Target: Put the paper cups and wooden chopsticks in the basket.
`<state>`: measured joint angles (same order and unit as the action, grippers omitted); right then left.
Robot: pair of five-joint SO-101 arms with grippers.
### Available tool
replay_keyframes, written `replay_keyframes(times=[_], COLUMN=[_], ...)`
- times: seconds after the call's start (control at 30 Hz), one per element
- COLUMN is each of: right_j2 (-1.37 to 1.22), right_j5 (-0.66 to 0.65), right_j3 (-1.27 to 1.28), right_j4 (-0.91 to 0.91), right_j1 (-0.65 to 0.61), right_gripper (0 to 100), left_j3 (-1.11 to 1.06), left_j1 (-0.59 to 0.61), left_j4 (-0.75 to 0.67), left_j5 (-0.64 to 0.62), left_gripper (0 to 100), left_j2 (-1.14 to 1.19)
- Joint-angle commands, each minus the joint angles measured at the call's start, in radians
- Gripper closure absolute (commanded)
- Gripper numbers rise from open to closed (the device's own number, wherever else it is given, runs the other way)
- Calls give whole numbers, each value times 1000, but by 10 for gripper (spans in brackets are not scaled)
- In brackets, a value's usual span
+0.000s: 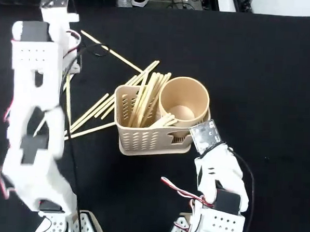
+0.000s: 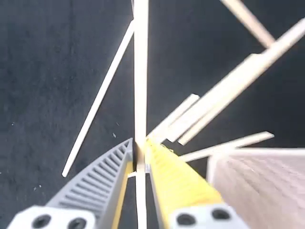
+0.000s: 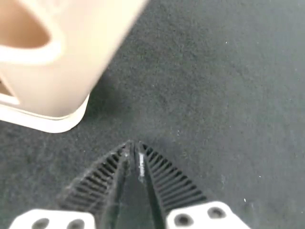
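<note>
You have one basket [image 1: 143, 139] and one paper cup [image 1: 184, 97], which stands inside the basket. The bundled chopsticks [image 1: 148, 97] leaning in the basket number at least five, but they overlap too much for an exact count. Left of the basket, the fanned chopsticks [image 1: 90, 115] number at least three. One lone chopstick [image 1: 111, 51] lies beyond the basket's far-left corner, and one held chopstick [image 2: 141, 71] sits pinched in the left gripper [image 2: 139, 145], farther left of the basket.

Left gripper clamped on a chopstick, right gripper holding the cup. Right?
No: the right wrist view shows the right gripper shut on nothing; the cup sits in the basket. The left gripper does clamp a chopstick.
</note>
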<state>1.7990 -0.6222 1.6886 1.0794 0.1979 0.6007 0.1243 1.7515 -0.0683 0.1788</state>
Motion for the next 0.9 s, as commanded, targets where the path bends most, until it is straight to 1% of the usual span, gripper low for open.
replay_keyframes(times=[0.0, 0.1, 0.23, 0.3, 0.4, 0.5, 0.63, 0.77, 0.8, 0.87], right_j2=[48, 48, 48, 48, 48, 48, 48, 47, 47, 45], right_j5=[-8, -8, -8, -8, -8, -8, -8, -8, -8, -8], right_j3=[-2, -2, -2, -2, -2, -2, -2, -2, -2, -2], right_j4=[5, 6, 6, 6, 6, 6, 6, 6, 6, 6], right_j1=[-5, -5, -5, -5, -5, -5, -5, -5, -5, -5], right_gripper=[986, 986, 986, 986, 986, 986, 986, 986, 986, 986], left_j3=[-237, -487, -796, -915, -1027, -1110, -1152, -1196, -1222, -1290], left_j1=[-64, -79, -104, -105, -105, -124, -300, -496, -519, -524], left_j4=[-187, -399, -641, -749, -873, -930, -936, -939, -941, -954], left_j5=[-37, -58, -86, -109, -133, -137, -133, -129, -129, -127], left_gripper=[971, 971, 971, 971, 971, 971, 971, 971, 970, 970], left_j2=[-384, -569, -833, -976, -1201, -1410, -1636, -1741, -1740, -1720])
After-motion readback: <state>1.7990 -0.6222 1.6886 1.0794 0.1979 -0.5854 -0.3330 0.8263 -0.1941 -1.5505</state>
